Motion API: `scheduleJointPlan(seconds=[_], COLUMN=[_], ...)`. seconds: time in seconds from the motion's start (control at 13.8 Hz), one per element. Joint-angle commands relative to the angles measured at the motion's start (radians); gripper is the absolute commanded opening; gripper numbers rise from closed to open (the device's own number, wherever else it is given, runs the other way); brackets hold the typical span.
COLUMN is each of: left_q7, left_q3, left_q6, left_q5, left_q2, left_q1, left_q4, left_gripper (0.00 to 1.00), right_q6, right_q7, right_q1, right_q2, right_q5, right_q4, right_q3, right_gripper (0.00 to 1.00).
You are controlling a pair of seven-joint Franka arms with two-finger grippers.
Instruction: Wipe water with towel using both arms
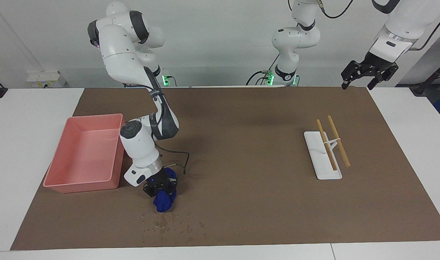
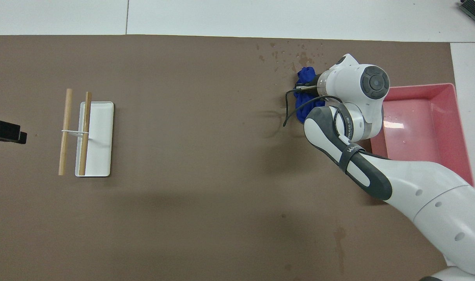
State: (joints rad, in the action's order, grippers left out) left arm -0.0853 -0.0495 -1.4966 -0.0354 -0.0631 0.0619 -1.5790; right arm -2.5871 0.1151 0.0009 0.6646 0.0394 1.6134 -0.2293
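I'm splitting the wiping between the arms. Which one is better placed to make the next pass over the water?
Right. The right gripper is shut on the towel beside the water; the left gripper waits open at the mat's corner.

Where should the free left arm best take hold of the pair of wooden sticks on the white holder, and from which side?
Probably at the middle of the wooden sticks, from straight above with the left gripper. They lie parallel, roughly along the length of the white holder, so the middle looks balanced.
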Motion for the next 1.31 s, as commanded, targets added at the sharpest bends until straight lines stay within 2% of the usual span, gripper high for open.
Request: scheduleJointPlan(seconds=[0.0,0.22,0.58,0.8,1.02,1.23], left_q7=[-0.005,-0.005,-0.005,-0.005,-0.005,-0.005], left_q3=[-0.016,-0.016,-0.016,-0.016,-0.016,-0.016], left_q6=[-0.007,-0.007,-0.007,-0.007,-0.007,-0.007], left_q5=[-0.003,-0.003,-0.003,-0.003,-0.003,-0.003], left_q2=[-0.027,-0.027,-0.027,-0.027,-0.027,-0.027], left_q1=[0.013,0.013,0.012,0.012,0.012,0.012], left_q4=[-0.035,-0.035,-0.035,-0.035,-0.035,-0.035], left_gripper=[1.00,1.00,1.00,1.00,1.00,1.00], right_q6=[0.177,0.355,0.508,0.637,0.708,0.711], right_q7=[-0.005,0.001,0.047,0.067,0.061,0.070], right_q1=[-0.030,-0.045,-0.048,-0.048,-0.071,-0.058], right_q2=[0.015,-0.011,-0.071,-0.128,-0.230,-0.336], right_q5=[0.036,0.024,0.017,-0.035,-0.055,-0.107], right_q4=[0.100,0.105,0.108,0.120,0.207,0.311], right_q3=[-0.005,-0.005,-0.008,-0.008,-0.010,-0.008], right_gripper=[0.00,0.00,0.00,0.00,0.00,0.00])
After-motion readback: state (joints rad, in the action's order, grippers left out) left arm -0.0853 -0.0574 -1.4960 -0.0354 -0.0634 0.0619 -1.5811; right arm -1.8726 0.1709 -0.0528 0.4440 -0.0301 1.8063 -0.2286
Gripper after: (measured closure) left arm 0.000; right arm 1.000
